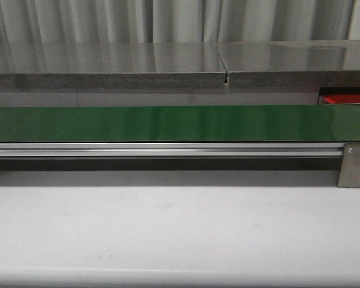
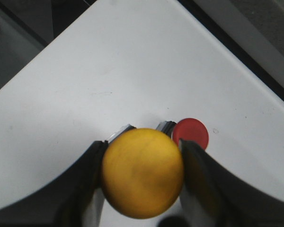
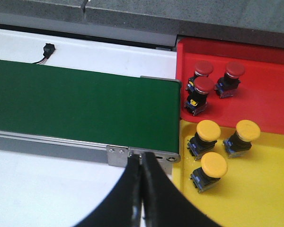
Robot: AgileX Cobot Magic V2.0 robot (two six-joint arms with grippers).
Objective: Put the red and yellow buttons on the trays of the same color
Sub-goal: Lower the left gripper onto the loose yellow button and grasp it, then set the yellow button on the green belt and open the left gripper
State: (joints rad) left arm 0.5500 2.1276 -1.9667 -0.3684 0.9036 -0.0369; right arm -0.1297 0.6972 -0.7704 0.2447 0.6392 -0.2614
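Six buttons trayed beside belt. Left pincer grips yellow button; red button waits beyond. Right pincer closed, empty.

Left gripper has broad, dark, curved fingers with glossy inner faces; right gripper shows slim black tapering fingers.

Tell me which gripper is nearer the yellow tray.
Right. The right gripper hovers shut by the conveyor's end, beside the yellow tray. The left gripper holds a yellow button with no tray in view.
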